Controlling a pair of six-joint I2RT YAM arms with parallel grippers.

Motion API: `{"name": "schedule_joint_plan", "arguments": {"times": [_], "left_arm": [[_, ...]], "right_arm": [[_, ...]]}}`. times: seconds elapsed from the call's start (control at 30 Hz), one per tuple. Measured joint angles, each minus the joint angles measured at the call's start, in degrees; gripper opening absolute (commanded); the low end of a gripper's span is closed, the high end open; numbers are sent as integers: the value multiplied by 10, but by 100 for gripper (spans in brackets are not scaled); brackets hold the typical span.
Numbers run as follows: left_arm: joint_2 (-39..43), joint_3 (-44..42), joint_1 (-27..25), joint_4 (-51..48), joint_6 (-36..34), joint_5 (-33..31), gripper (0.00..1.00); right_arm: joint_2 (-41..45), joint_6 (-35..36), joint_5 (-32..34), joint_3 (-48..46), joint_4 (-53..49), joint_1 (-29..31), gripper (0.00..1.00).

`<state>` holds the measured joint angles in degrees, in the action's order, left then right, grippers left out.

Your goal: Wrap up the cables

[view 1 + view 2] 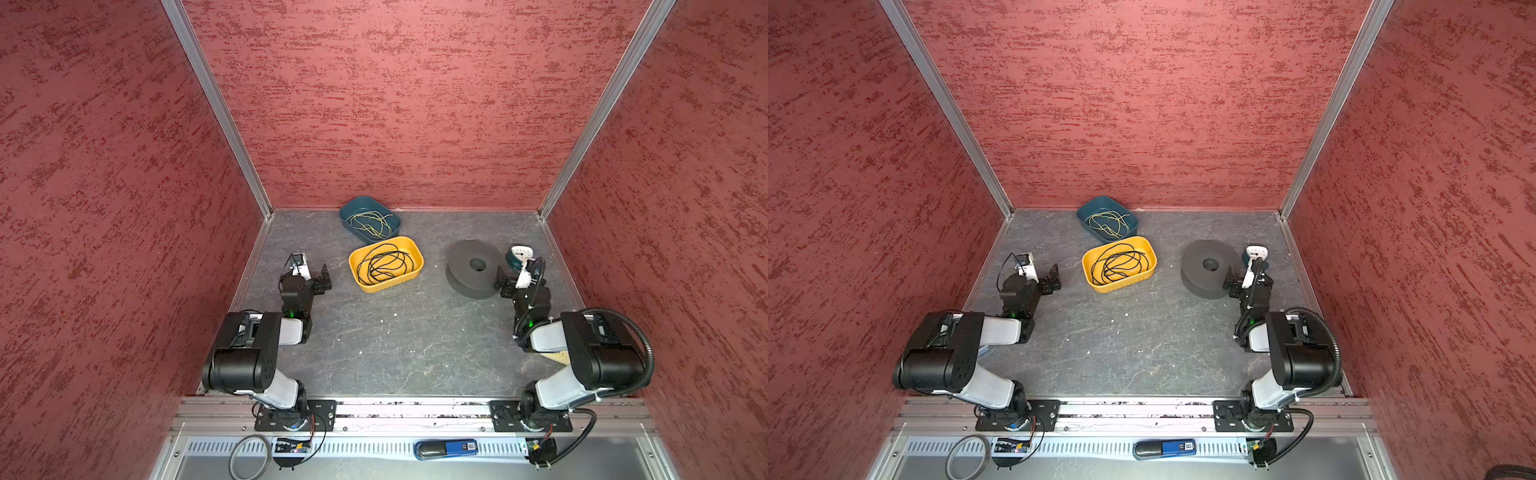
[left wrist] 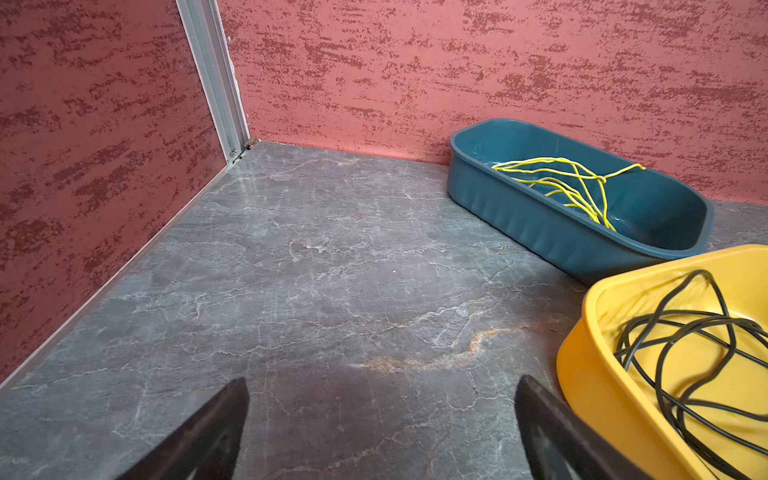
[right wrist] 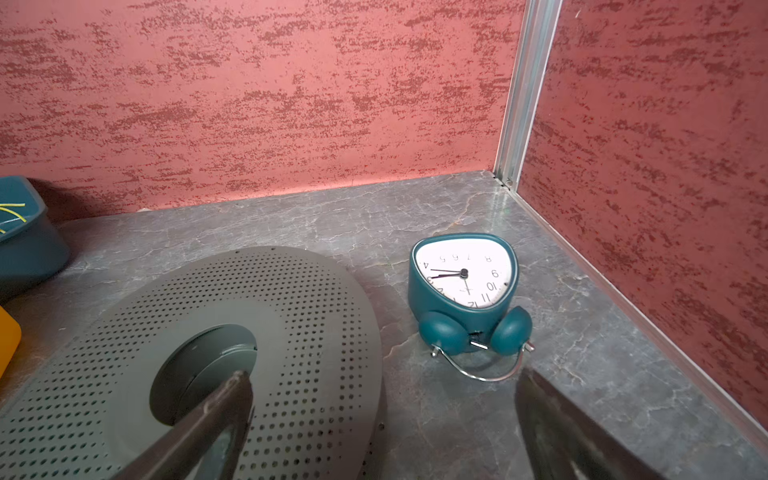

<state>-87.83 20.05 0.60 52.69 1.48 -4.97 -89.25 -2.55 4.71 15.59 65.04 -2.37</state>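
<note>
While both jaws gape, empty, cable (image 1: pixel 384 264) lies tangled in tray (image 1: pixel 388 286) beside left jaws. Step: pre-grasp, nothing wrapped yet. Next: left jaws over tray, pinch one strand w/o snagging loops.

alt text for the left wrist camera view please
A loose black cord lies tangled in a yellow tray, close beside the open, empty left gripper over a grey marbled table. Beyond the yellow tray, a teal tray holding thin yellow wire sits near the red wall.

place: robot lab cell | evidence: red panel walls (image 1: pixel 395 104), aluminium rail (image 1: pixel 415 409), bolted arms (image 1: pixel 249 357)
</note>
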Motion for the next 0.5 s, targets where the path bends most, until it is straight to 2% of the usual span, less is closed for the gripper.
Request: {"name": "schedule_joint_plan", "arguments": {"times": [0.5], "left_arm": [[0, 0, 4, 0, 0, 7, 99]], "right_arm": [[0, 0, 1, 0, 0, 0, 99]]}}
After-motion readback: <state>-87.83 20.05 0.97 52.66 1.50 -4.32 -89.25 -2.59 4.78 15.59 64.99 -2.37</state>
